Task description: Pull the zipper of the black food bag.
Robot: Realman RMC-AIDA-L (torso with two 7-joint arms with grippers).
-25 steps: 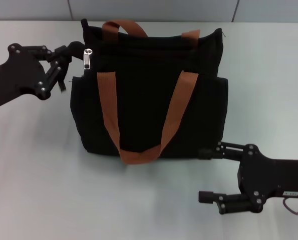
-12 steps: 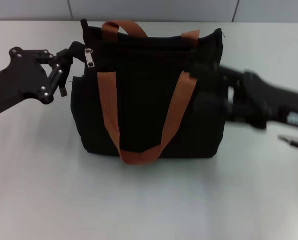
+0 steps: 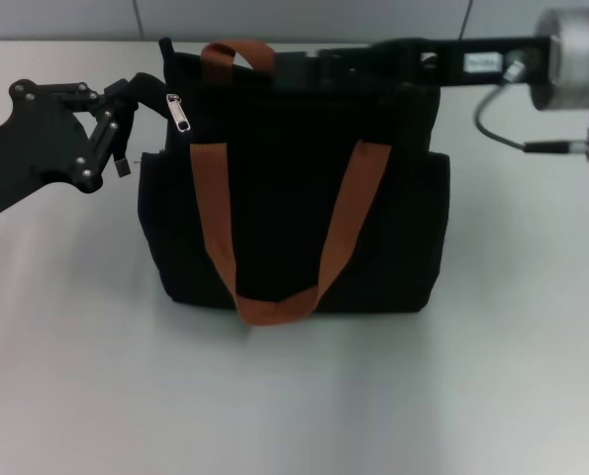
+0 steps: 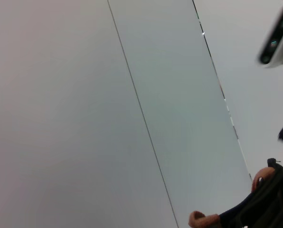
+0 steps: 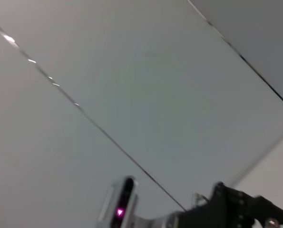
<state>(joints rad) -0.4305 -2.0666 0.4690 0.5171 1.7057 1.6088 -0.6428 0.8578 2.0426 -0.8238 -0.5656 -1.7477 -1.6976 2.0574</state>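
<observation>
The black food bag (image 3: 284, 228) stands upright in the middle of the table, with orange-brown straps (image 3: 213, 218) hanging down its front. The silver zipper pull (image 3: 178, 112) hangs at the bag's top left corner. My left gripper (image 3: 134, 124) is closed on that corner, with its fingers pinching the black fabric tab just left of the pull. My right arm reaches in from the right along the bag's top edge. Its gripper (image 3: 304, 64) is over the middle of the zipper track. A corner of the bag (image 4: 274, 199) shows in the left wrist view.
The bag stands on a pale grey table (image 3: 294, 396). A wall with panel seams (image 3: 136, 15) runs behind it. The right arm's silver wrist housing and cable (image 3: 571, 69) hang above the table right of the bag.
My right arm has swung up from the table at the front right, along the bag's right side, to over the bag's top edge. My left gripper has shifted slightly upward.
</observation>
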